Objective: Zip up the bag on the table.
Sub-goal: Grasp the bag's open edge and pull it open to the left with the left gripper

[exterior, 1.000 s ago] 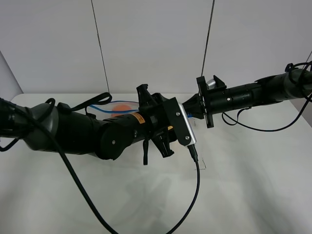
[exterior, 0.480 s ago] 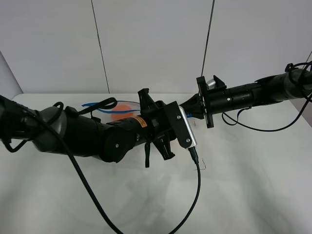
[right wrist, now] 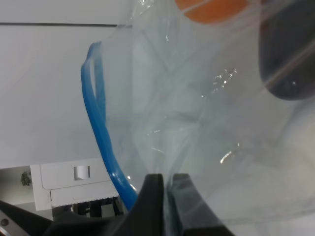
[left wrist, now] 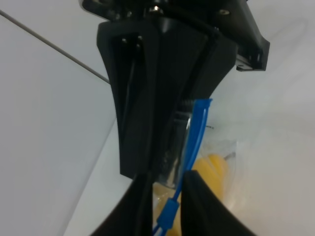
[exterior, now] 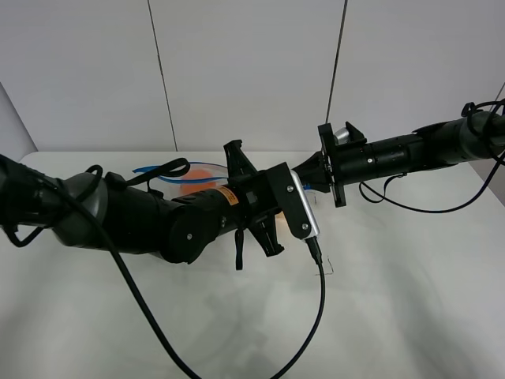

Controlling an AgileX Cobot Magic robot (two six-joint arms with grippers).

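Observation:
The clear crinkly bag (right wrist: 197, 113) hangs between both grippers over the white table (exterior: 394, 300). Orange (right wrist: 211, 9) and dark purple fruit (right wrist: 290, 59) show through it, and yellow fruit (left wrist: 214, 167) in the left wrist view. My right gripper (right wrist: 166, 194) is shut on the bag's plastic beside the blue zip strip (right wrist: 98, 128). My left gripper (left wrist: 170, 196) has its two fingers slightly apart around the blue zip strip (left wrist: 194, 137), just below the right gripper's black body (left wrist: 162, 83). From the high camera the left arm (exterior: 181, 221) hides most of the bag; only the strip (exterior: 158, 170) and orange fruit (exterior: 197, 178) show.
The right arm (exterior: 410, 150) reaches in from the right above the table. A black cable (exterior: 319, 308) droops from the left wrist camera (exterior: 298, 204) to the tabletop. A small thin black corner mark (exterior: 331, 268) lies near the middle. Grey wall panels stand behind.
My left gripper's fingers are still slightly apart around the blue zip strip. The left arm shifted slightly and the visible strip moved a little left. The right arm has stayed still.

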